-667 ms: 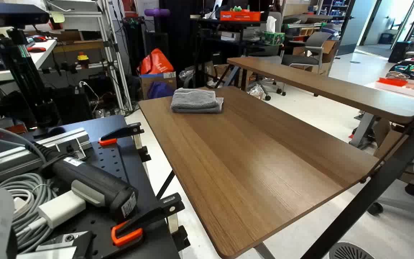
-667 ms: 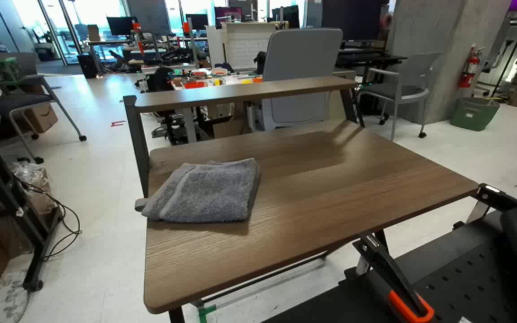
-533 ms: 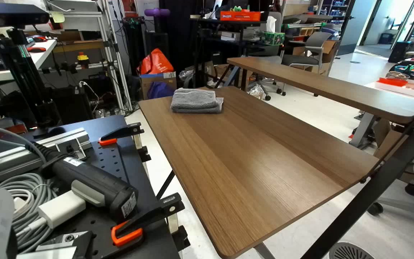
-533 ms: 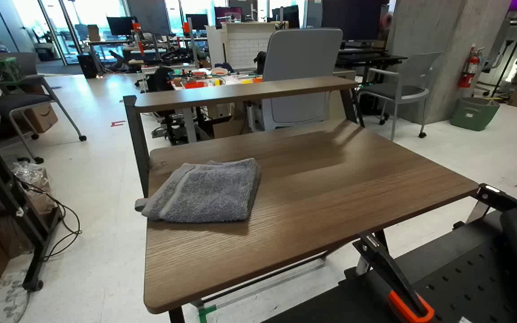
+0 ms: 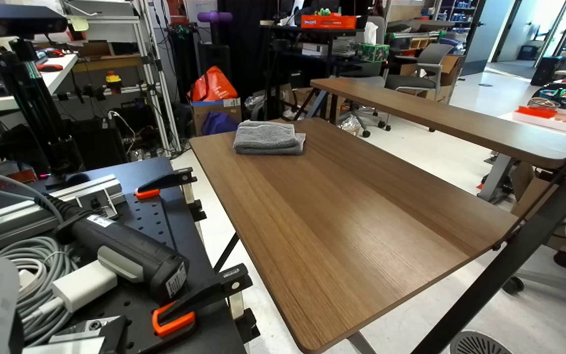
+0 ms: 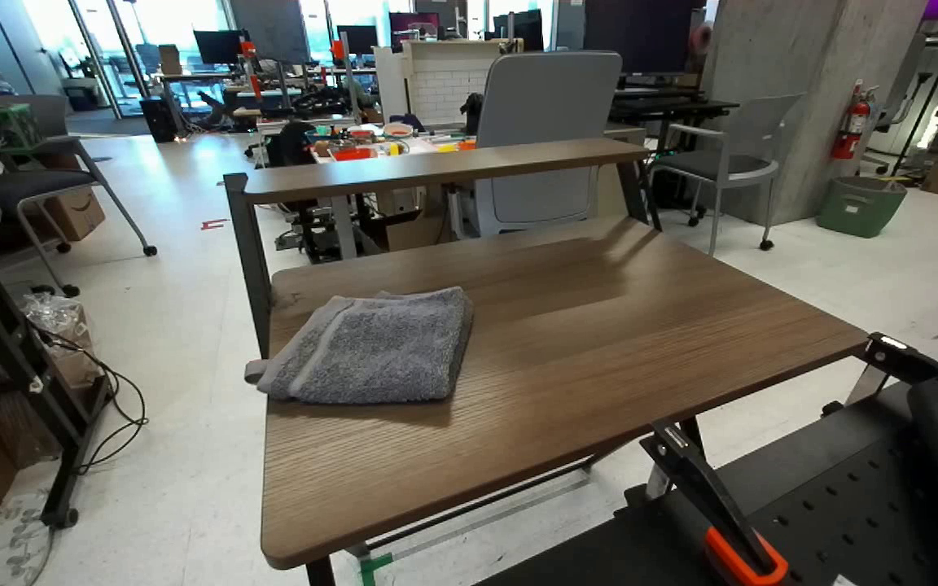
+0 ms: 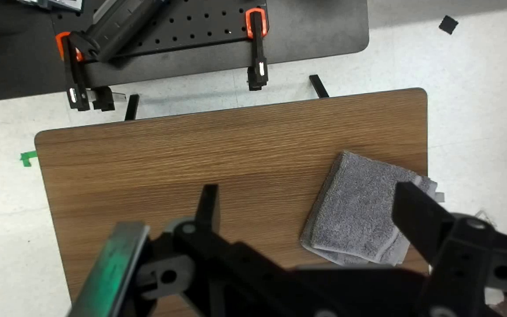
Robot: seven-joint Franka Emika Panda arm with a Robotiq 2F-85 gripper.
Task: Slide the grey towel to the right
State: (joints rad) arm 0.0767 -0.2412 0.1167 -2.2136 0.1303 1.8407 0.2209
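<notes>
shelf post (image 6: pixel 250 260) near grey towel (image 6: pixel 379 350)

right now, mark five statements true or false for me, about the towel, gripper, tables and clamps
1. The grey towel lies folded on the wooden table. True.
2. The towel lies midway along the wooden table. False: it lies at one end.
3. The gripper is open. True.
4. The gripper holds the towel aloft. False: the towel rests on the wooden table.
5. An orange-and-black clamp sits at an edge of the black table. True.
</notes>
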